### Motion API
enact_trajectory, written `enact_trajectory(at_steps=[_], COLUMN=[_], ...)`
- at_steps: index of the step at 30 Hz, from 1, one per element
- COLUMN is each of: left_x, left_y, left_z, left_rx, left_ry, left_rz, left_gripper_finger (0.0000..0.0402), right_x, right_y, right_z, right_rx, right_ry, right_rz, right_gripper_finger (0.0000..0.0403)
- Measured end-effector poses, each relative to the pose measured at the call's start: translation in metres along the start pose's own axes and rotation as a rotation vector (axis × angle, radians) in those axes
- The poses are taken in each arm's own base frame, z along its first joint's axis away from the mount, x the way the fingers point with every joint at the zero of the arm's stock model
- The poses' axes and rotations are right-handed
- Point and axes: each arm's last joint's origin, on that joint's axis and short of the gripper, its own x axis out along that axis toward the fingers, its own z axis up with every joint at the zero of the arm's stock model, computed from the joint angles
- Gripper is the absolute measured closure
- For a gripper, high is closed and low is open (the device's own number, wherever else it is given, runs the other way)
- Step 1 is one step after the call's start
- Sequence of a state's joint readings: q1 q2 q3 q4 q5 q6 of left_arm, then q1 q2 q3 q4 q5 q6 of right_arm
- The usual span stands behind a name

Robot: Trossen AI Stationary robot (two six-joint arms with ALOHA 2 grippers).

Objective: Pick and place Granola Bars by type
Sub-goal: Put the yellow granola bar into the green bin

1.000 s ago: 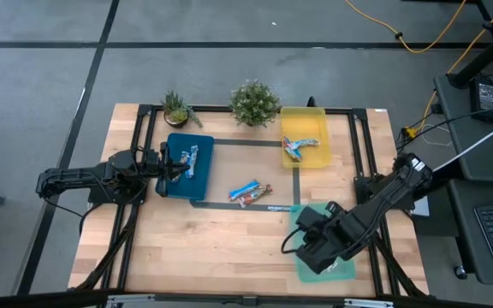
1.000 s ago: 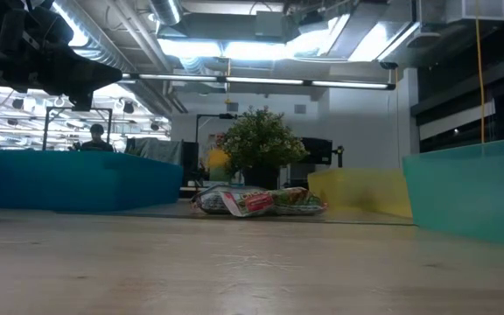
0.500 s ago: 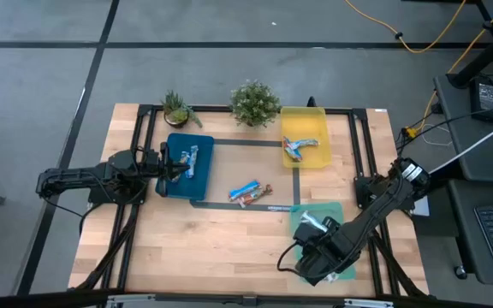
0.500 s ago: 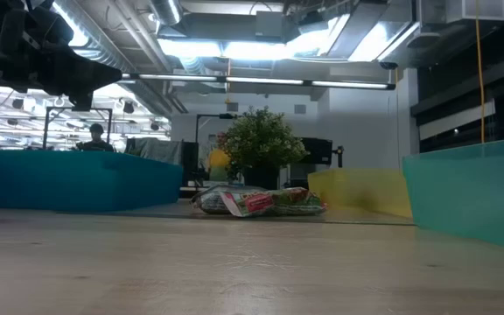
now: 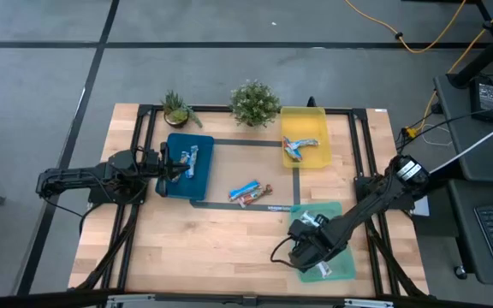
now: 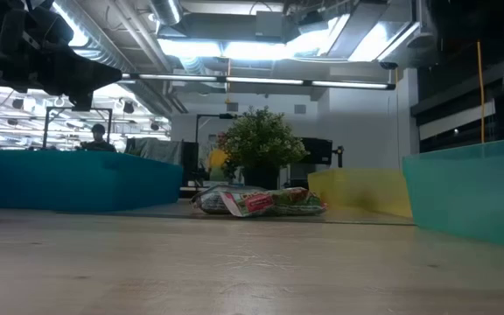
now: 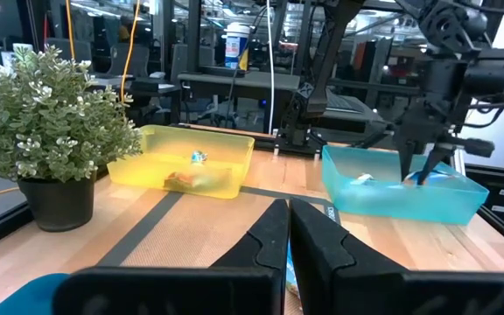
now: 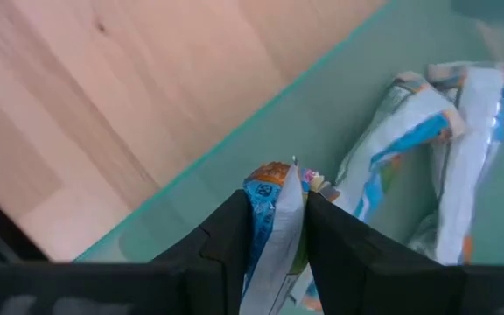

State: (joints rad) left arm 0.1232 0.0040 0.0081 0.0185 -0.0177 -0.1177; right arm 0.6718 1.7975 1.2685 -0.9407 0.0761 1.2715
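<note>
My right gripper point(image 5: 303, 253) is low over the green tray point(image 5: 342, 210) at the near right, shut on a blue-and-orange granola bar point(image 8: 274, 210). Two silvery-white-and-blue bars point(image 8: 444, 131) lie on that tray's floor beside it. Two more bars point(image 5: 249, 193) lie on the table's middle and also show in the low view point(image 6: 256, 201). More bars lie in the blue tray point(image 5: 187, 159) and the yellow tray point(image 5: 298, 147). My left gripper point(image 7: 285, 236) is shut and empty, and hovers over the blue tray's middle. My right gripper pinches the blue-and-orange bar between its two fingers point(image 8: 226, 236), which lie along its two flat sides. The bar's crimped end point(image 8: 280, 179) sticks out past the fingertips, over the green tray's floor. I cannot tell whether it touches the floor.
Two potted plants point(image 5: 254, 103) point(image 5: 178, 108) stand at the table's far edge. Dark tape lines point(image 5: 296, 175) cross the table's middle. The green tray's wall point(image 6: 475, 197) stands near the low camera. Bare wood lies at the near left point(image 5: 195, 244).
My right gripper has gone down into the green tray and a little toward the table's left, still shut on the bar. The arm has uncovered the bars lying in that tray.
</note>
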Motion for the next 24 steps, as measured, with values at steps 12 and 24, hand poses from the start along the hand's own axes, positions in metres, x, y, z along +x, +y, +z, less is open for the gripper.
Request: enact_trajectory(at_steps=[12, 24], left_x=[0.0, 0.0], left_y=[0.0, -0.0001], left_z=[0.0001, 0.0006], left_rx=[0.0, 0.0], left_ry=[-0.002, -0.007], left_rz=[0.0, -0.001], left_gripper_finger=[0.0391, 0.0389], right_x=[0.0124, 0.0123], right_y=[-0.0043, -0.0064], right_z=[0.0048, 0.0041], right_rx=[-0.02, 0.025], right_ry=[0.055, 0.064], right_rz=[0.048, 0.025], right_gripper_finger=[0.0294, 0.0294])
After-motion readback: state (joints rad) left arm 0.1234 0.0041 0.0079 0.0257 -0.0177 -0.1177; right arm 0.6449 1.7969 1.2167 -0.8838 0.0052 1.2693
